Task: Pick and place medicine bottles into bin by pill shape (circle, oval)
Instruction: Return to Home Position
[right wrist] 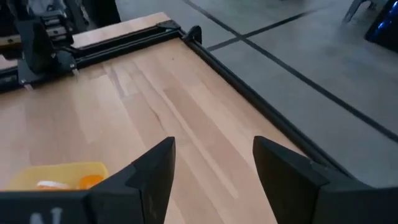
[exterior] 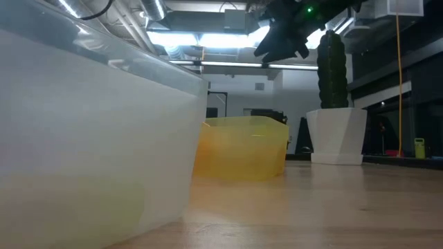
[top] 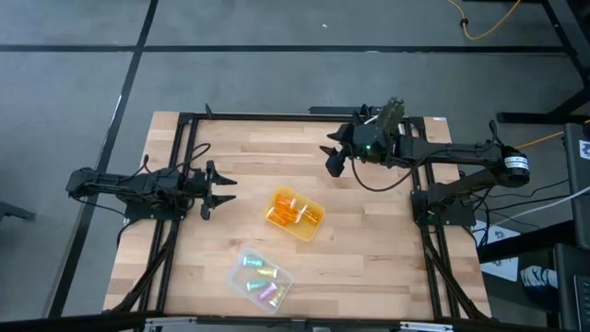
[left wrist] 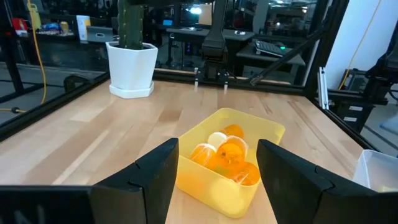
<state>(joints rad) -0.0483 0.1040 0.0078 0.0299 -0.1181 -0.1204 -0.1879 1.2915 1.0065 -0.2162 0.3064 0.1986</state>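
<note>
Seen from above, the medicine bottles are all sitting in bins on the wooden table (top: 387, 249). The orange bottles (top: 297, 212) with white caps are lying bunched together inside the yellow bin (top: 307, 231) near the table's middle. The pastel vials (top: 262, 277) are lying in the clear bin (top: 241, 284), just off the yellow bin toward 7 o'clock. The left gripper (top: 221, 190) is hanging at 9 o'clock from the yellow bin, a little apart from it and pointing toward it. Its fingers (left wrist: 158, 168) are standing part open with nothing between them, and its wrist view is looking straight over the orange bottles. The right gripper (top: 332, 164) is hovering at 1 o'clock from the yellow bin, near the table's far edge and raised above the wood. Its fingers (right wrist: 152, 168) are likewise standing apart and holding nothing, with bare tabletop showing between them. A white plant pot (left wrist: 130, 65) carrying a green cactus (exterior: 332, 69) is standing at the far edge, at 2 o'clock from the right gripper. In the low view the clear bin's wall is filling the near side, with the yellow bin showing beyond it.
</note>
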